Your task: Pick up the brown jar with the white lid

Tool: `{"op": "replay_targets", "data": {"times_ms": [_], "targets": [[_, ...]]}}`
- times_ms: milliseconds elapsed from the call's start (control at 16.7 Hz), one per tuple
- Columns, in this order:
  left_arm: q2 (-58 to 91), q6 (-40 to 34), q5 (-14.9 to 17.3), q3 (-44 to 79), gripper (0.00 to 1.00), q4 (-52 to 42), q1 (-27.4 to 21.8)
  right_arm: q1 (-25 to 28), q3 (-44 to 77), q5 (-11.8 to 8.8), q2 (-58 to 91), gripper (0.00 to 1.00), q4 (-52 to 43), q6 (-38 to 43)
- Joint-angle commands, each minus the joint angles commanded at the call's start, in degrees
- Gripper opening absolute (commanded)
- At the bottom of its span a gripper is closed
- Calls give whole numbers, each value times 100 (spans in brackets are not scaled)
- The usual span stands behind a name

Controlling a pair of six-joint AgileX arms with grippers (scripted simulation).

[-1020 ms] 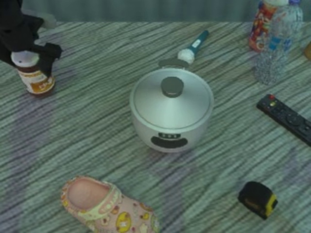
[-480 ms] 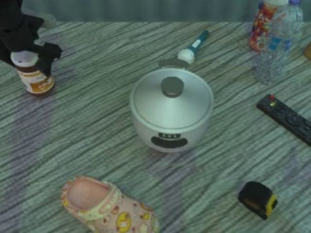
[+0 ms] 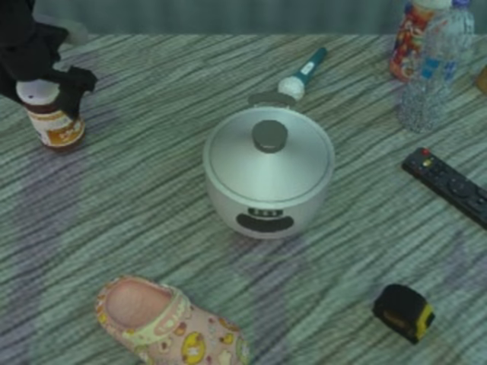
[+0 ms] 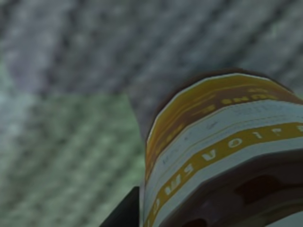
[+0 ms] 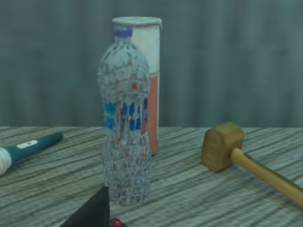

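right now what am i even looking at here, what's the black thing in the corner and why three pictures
It is a simulated table with two AgileX robot arms. The top view looks down from overhead; the other two pictures come from cameras on each arm's wrist. The black shape at the table's far left is the left gripper, closed around the brown jar with the white lid, whose label fills the left wrist view. The right arm is out of the top view; its camera faces a clear bottle, a printed container and a wooden mallet. Also on the table: a silver pot, slipper, remote, tape measure.
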Motion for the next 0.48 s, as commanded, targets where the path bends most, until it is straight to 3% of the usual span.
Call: {"op": "replay_targets", "data": {"times_ms": [480], "targets": [[-1936, 3, -37, -1716, 0, -165, 93, 0, 0, 0, 0, 100, 0, 0]]}}
